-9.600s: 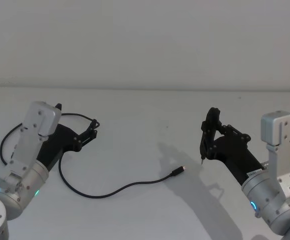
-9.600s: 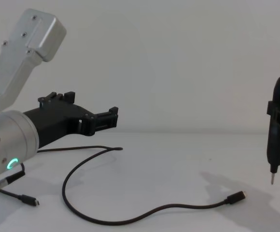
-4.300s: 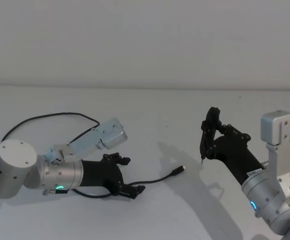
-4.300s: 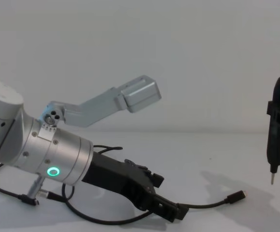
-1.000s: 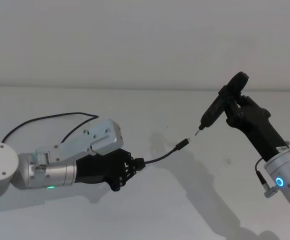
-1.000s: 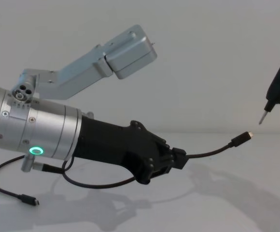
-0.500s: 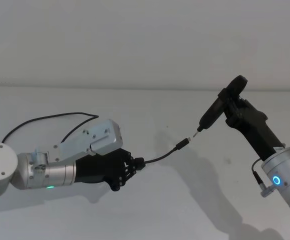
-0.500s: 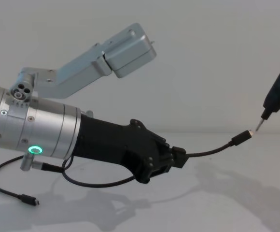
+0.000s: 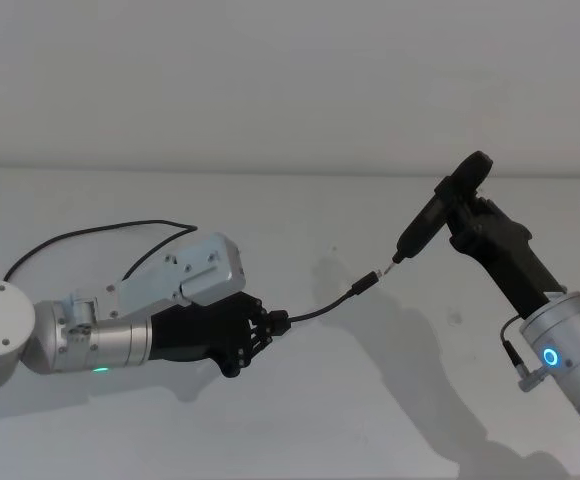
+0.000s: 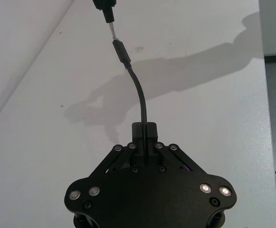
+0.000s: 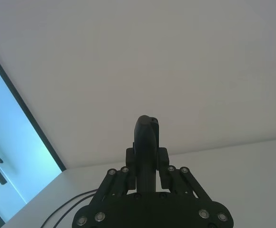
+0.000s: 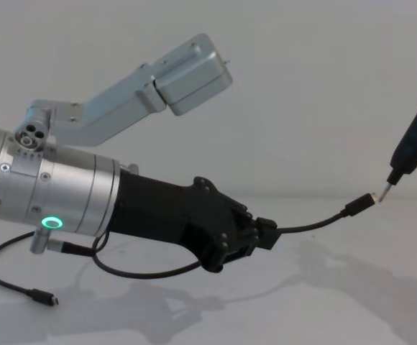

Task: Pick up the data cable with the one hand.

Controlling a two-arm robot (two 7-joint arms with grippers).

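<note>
Pinching the long thin black data cable (image 9: 315, 308), your left black two-fingered gripper (image 9: 273, 322) holds its plug (image 9: 367, 282) centre-right; the slim dark pen-like tool (image 9: 428, 222) clamped in your right gripper (image 9: 462, 214) touches it, apart a second ago.

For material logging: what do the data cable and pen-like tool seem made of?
Data cable, in left gripper: matte black rubbery jacket, bends smoothly; silvery plug tip, likely metal. Pen-like tool, in right gripper: dark body, probably plastic; thin metallic tip.

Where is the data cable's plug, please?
Head view, right of centre: the plug of the data cable hangs above the table, between the left pincer and the pen-like tool in the right pincer.
</note>
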